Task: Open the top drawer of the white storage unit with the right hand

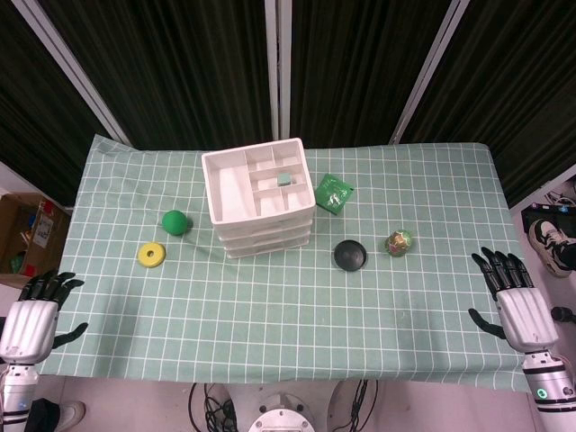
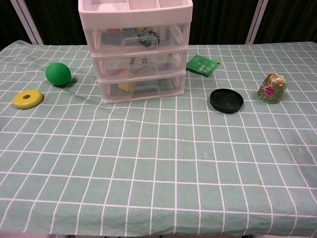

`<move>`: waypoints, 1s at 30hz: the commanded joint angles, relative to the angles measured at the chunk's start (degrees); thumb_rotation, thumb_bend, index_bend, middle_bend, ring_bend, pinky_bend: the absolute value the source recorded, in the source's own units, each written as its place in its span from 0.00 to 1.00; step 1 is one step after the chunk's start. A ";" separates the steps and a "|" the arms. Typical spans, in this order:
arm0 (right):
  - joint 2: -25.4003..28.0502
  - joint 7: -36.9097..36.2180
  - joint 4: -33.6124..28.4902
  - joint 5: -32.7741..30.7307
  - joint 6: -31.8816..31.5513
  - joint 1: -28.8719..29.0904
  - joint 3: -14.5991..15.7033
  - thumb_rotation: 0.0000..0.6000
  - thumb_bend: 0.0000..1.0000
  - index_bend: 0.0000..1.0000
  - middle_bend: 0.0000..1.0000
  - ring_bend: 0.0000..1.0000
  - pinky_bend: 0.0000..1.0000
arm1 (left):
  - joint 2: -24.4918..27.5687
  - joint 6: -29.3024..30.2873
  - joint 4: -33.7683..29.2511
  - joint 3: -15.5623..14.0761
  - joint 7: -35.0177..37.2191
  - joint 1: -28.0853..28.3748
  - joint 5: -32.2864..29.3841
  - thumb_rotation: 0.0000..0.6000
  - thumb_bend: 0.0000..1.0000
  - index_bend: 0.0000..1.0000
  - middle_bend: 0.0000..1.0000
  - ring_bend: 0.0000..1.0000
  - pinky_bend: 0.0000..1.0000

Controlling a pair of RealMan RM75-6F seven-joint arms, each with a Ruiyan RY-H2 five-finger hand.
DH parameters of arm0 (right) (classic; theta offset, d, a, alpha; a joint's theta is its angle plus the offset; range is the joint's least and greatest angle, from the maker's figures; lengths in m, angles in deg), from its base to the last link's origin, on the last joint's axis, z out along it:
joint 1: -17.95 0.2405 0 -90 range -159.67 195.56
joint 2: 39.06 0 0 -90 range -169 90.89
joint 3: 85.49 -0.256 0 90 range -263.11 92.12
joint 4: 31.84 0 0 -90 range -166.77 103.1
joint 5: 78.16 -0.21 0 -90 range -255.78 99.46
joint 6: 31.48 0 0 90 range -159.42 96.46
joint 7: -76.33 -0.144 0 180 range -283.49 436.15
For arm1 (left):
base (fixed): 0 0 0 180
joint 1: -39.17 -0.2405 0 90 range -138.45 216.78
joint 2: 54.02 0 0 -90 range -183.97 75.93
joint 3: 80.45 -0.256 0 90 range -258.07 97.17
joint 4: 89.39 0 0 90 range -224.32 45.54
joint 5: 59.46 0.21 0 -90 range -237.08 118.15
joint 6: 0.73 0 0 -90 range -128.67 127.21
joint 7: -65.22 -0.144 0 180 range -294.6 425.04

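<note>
Both hands hover at the near corners of the table, seen only from the head camera: the left hand [image 1: 34, 310] and the right hand [image 1: 513, 292] each have fingers spread and hold nothing. Between them stretches the green checked tablecloth [image 2: 163, 168]. Toward the back stands the white storage unit [image 2: 136, 49], its top drawer [image 2: 138, 35] pushed in flush, well apart from the right hand. Left of it lie a green ball [image 2: 58, 74] and a yellow ring [image 2: 27, 98]. Right of it sit a black lid [image 2: 227, 100], a green packet [image 2: 202, 65] whose white print is too small to read, and a tilted patterned green object [image 2: 273, 88].
</note>
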 commanded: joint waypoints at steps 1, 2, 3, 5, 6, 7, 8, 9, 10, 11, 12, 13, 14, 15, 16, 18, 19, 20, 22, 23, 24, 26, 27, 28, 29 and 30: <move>-0.21 0.09 -0.21 0.08 0.19 -0.13 -0.01 1.00 0.16 0.00 0.03 0.00 0.00 | -0.04 -0.36 0.29 0.07 0.24 0.25 -0.14 1.00 0.00 0.30 0.23 0.15 0.20; -0.26 0.11 -0.30 0.24 0.18 -0.17 -0.01 1.00 0.16 0.00 0.03 0.00 0.00 | -0.06 -0.42 0.38 0.09 0.28 0.31 -0.14 1.00 0.00 0.30 0.23 0.15 0.20; -0.27 0.13 -0.36 0.44 0.24 -0.17 0.05 1.00 0.16 0.00 0.04 0.00 0.00 | -0.11 -0.42 0.44 0.08 0.30 0.34 -0.11 1.00 0.00 0.30 0.23 0.15 0.20; -0.25 0.25 -0.64 1.13 0.34 -0.13 0.18 1.00 0.16 0.00 0.04 0.00 0.00 | -0.15 -0.43 0.49 0.02 0.32 0.38 -0.01 1.00 0.00 0.30 0.23 0.15 0.20; -0.27 0.29 -0.79 1.50 0.45 -0.03 0.24 1.00 0.16 0.00 0.05 0.00 0.00 | -0.14 -0.41 0.48 -0.03 0.35 0.38 0.07 1.00 0.00 0.30 0.23 0.15 0.20; -0.32 0.26 -1.13 1.91 0.84 0.25 0.25 1.00 0.16 0.00 0.05 0.00 0.00 | -0.11 -0.34 0.46 -0.10 0.39 0.37 0.21 1.00 0.00 0.30 0.23 0.15 0.20; -0.46 0.14 -1.48 2.22 1.25 0.63 0.14 1.00 0.16 0.00 0.06 0.00 0.00 | -0.09 -0.24 0.44 -0.13 0.42 0.34 0.28 1.00 0.00 0.30 0.23 0.15 0.20; -0.74 -0.04 -1.87 2.58 1.84 1.20 -0.06 1.00 0.17 0.00 0.07 0.00 0.01 | -0.08 -0.13 0.43 -0.12 0.48 0.31 0.33 1.00 0.00 0.30 0.23 0.15 0.20; -1.15 -0.37 -2.28 3.01 2.68 1.99 -0.30 1.00 0.17 0.00 0.08 0.00 0.02 | -0.10 -0.01 0.42 -0.11 0.52 0.28 0.37 1.00 0.00 0.30 0.23 0.15 0.20; -1.93 -1.25 -2.81 3.69 4.20 3.37 -0.66 1.00 0.18 0.00 0.10 0.00 0.04 | -0.12 0.17 0.39 -0.10 0.60 0.25 0.46 1.00 0.00 0.30 0.23 0.15 0.20; -2.65 -2.09 -3.20 4.04 5.65 4.56 -0.96 1.00 0.18 0.00 0.13 0.01 0.07 | -0.13 0.31 0.37 -0.12 0.65 0.22 0.56 1.00 0.00 0.30 0.23 0.15 0.20; -3.73 -3.26 -3.77 4.29 8.01 6.36 -1.39 1.00 0.18 0.00 0.16 0.04 0.12 | -0.13 0.54 0.34 -0.16 0.70 0.15 0.75 1.00 0.00 0.30 0.23 0.15 0.20; -4.63 -4.30 -4.13 4.31 10.05 7.87 -1.77 1.00 0.19 0.00 0.19 0.07 0.15 | -0.12 0.71 0.33 -0.23 0.72 0.08 0.89 1.00 0.00 0.30 0.23 0.15 0.20; -5.66 -5.41 -4.43 4.05 12.19 9.41 -2.22 1.00 0.20 0.00 0.23 0.13 0.21 | -0.11 0.88 0.33 -0.30 0.75 -0.01 1.02 1.00 0.00 0.30 0.23 0.15 0.20; -7.17 -6.71 -4.63 3.49 15.06 11.47 -2.89 1.00 0.22 0.00 0.27 0.18 0.27 | -0.06 1.10 0.32 -0.42 0.76 -0.15 1.15 1.00 0.00 0.30 0.23 0.15 0.20; -9.87 -8.80 -4.25 2.31 18.94 14.39 -4.06 1.00 0.25 0.00 0.32 0.25 0.35 | 0.05 1.40 0.32 -0.58 0.80 -0.41 1.22 1.00 0.00 0.30 0.23 0.15 0.20; -11.31 -9.95 -3.92 1.44 20.72 15.68 -4.65 1.00 0.27 0.00 0.35 0.30 0.40 | 0.11 1.62 0.32 -0.64 0.85 -0.58 1.23 1.00 0.00 0.30 0.23 0.15 0.20; -13.20 -11.88 -3.37 0.12 22.98 17.32 -5.49 1.00 0.29 0.00 0.37 0.33 0.42 | 0.17 1.93 0.38 -0.69 1.02 -0.82 1.17 1.00 0.00 0.30 0.23 0.15 0.20; -16.23 -16.28 -2.36 -2.92 26.78 19.86 -7.10 1.00 0.32 0.00 0.43 0.41 0.49 | 0.32 2.41 0.46 -0.79 1.38 -1.24 1.09 1.00 0.00 0.30 0.23 0.15 0.20; -17.49 -18.31 -1.85 -4.16 28.12 20.81 -7.83 1.00 0.33 0.00 0.46 0.45 0.53 | 0.40 2.55 0.53 -0.84 1.49 -1.38 1.04 1.00 0.00 0.30 0.23 0.15 0.20; -18.70 -20.38 -1.30 -5.23 29.34 21.70 -8.52 1.00 0.36 0.00 0.50 0.49 0.57 | 0.48 2.65 0.59 -0.87 1.58 -1.51 0.99 1.00 0.00 0.30 0.23 0.15 0.20; -21.32 -25.29 -0.14 -7.51 31.79 23.47 -10.02 1.00 0.41 0.01 0.54 0.54 0.62 | 0.62 2.87 0.74 -0.91 1.79 -1.74 0.91 1.00 0.00 0.30 0.23 0.15 0.20; -22.35 -27.41 0.38 -8.23 32.69 24.17 -10.62 1.00 0.44 0.01 0.56 0.57 0.66 | 0.66 2.95 0.81 -0.93 1.88 -1.82 0.90 1.00 0.00 0.30 0.23 0.15 0.20; -23.66 -30.45 1.11 -9.18 33.91 25.06 -11.45 1.00 0.46 0.01 0.57 0.59 0.69 | 0.71 3.04 0.87 -0.93 1.98 -1.89 0.92 1.00 0.00 0.30 0.23 0.15 0.20; -24.54 -32.97 1.53 -9.97 34.93 25.68 -12.07 1.00 0.47 0.01 0.59 0.61 0.72 | 0.74 3.08 0.91 -0.92 2.04 -1.93 0.91 1.00 0.00 0.30 0.23 0.15 0.20; -25.59 -35.97 2.14 -10.85 36.20 26.50 -12.87 1.00 0.48 0.01 0.60 0.63 0.76 | 0.77 3.10 1.00 -0.93 2.14 -1.97 0.91 1.00 0.00 0.30 0.23 0.15 0.20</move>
